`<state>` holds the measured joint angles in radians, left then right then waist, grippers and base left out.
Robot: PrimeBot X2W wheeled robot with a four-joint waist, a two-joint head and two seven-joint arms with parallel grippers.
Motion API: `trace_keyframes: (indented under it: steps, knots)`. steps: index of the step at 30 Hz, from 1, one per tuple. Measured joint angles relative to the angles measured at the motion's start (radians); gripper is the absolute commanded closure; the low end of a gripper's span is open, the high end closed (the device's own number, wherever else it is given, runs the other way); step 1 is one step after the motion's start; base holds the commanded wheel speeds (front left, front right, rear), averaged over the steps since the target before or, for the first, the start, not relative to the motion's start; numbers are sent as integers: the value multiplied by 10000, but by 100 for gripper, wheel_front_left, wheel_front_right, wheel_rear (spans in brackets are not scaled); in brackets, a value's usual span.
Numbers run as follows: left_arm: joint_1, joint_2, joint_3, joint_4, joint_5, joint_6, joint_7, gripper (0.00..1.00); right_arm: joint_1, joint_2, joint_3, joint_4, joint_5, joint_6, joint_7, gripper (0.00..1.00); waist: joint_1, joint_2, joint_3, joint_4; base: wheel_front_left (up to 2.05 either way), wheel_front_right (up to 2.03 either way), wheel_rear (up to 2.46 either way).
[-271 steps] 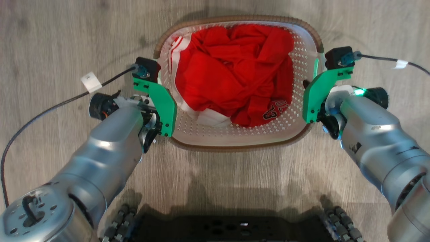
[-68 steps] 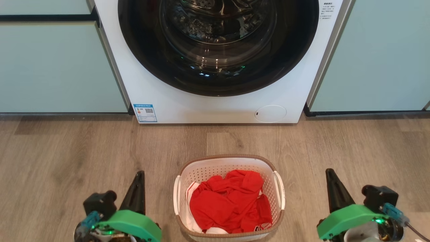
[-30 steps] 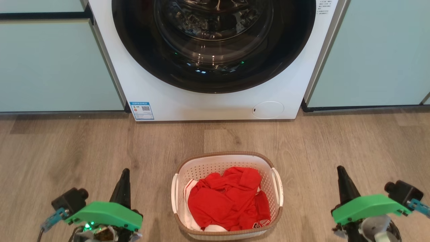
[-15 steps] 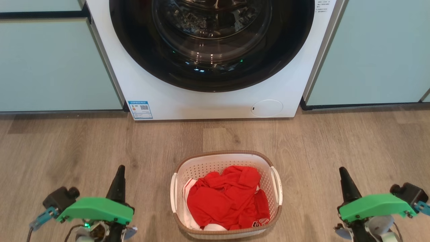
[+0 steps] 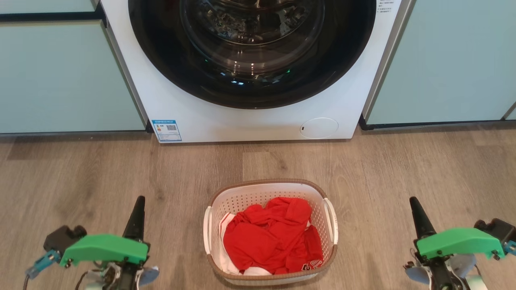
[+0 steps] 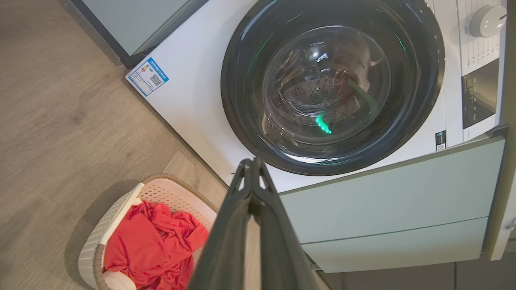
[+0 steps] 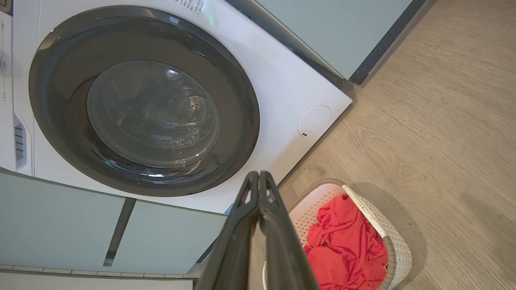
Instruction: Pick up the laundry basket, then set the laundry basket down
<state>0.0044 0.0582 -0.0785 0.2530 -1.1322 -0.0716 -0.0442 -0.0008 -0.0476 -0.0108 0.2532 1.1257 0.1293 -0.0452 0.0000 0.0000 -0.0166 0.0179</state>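
The laundry basket [image 5: 328,219], white with perforated walls and a brown woven-look rim, stands on the wood floor in front of the washing machine, red clothes [image 5: 274,241] heaped inside. My left gripper [image 5: 139,200] hangs well to its left, shut and empty, fingers together. Well to the right of the basket is my right gripper [image 5: 413,200], also shut on nothing. The left wrist view has the laundry basket [image 6: 90,249] at lower left beside the left gripper [image 6: 250,162]. In the right wrist view the laundry basket [image 7: 397,245] lies lower right of the right gripper [image 7: 258,175].
A white front-loading washing machine [image 5: 181,104] with a dark round door [image 5: 252,44] stands straight ahead, between pale green cabinets [image 5: 60,76]. Bare wood floor [image 5: 80,173] lies around the basket on both sides.
Nine seconds ago both grippers held the basket's side handles. Now it stands alone on the floor, and both grippers have drawn outward and away from it over the last second.
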Motion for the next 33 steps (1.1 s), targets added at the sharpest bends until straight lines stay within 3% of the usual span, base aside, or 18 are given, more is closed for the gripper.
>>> trace_keyframes:
  steps: [33]
  knots:
    - [-310,-6,907,155,-3373,-337,884,100,-394,-35,-610,159,3409,-2,884,100,0,0,138,-125,0,0,0]
